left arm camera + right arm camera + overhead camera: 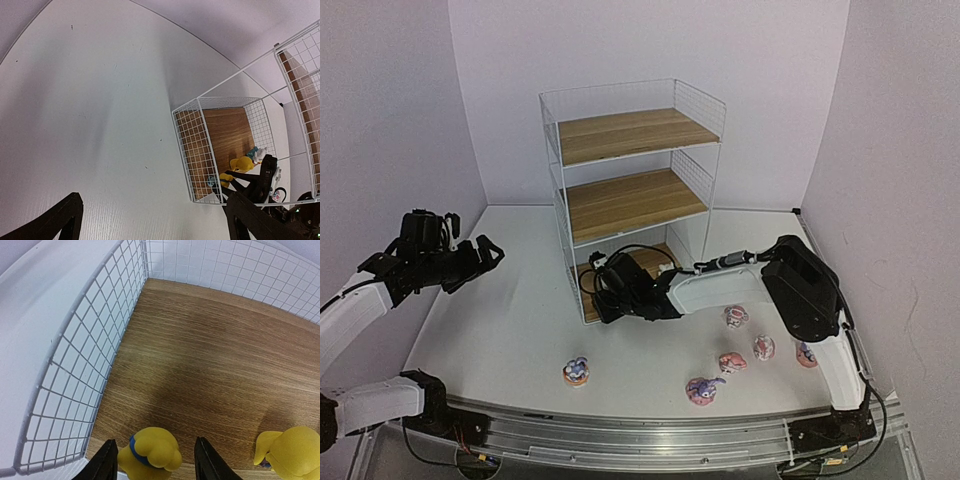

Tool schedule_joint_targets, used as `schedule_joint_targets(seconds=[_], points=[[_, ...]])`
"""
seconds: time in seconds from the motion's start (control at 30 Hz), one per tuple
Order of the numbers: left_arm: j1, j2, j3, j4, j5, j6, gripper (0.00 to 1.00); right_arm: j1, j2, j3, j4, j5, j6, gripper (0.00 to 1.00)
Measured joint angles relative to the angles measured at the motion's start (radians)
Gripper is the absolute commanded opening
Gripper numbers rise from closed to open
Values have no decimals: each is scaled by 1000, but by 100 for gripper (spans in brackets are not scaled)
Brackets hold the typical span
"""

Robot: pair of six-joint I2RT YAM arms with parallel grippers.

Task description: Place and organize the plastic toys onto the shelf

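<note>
Reaching right gripper (155, 441): jaws parted a bit, one finger on each side of a yellow toy (150, 454). There's a sliver of gap on the right side, so it's not squeezing it afaict.
Yellow toy: sits right between the fingers on the bottom board (210, 355) of the shelf (630, 190), at the board edge nearest the wrist.
Second yellow toy (290, 452): just off to the gripper's right on the same board, apart from the first one.
Wire side (75, 390): close on the gripper's left, with more mesh straight ahead across the board.
Loose toys: six sit on the table (520, 320) in front of the shelf. They include a purple bunny (703, 389) and a pink-white one (735, 317).
Left gripper (480, 262): well off to the left, up above the table, jaws spread wide with nothing in them.
</note>
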Motion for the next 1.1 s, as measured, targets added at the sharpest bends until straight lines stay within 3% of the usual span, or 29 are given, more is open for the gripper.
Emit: schedule_joint_targets(seconds=[0.43, 0.53, 0.83, 1.1], points=[[0, -2, 0, 0, 0, 0, 100, 0, -74, -94, -9, -8, 25, 76], [0, -7, 0, -1, 1, 0, 100, 0, -164, -163, -10, -27, 44, 85], [0, -28, -1, 6, 4, -21, 100, 0, -575, -438, -50, -71, 177, 89], [0, -25, -45, 55, 40, -50, 100, -33, -820, -597, -343, 42, 377, 96]])
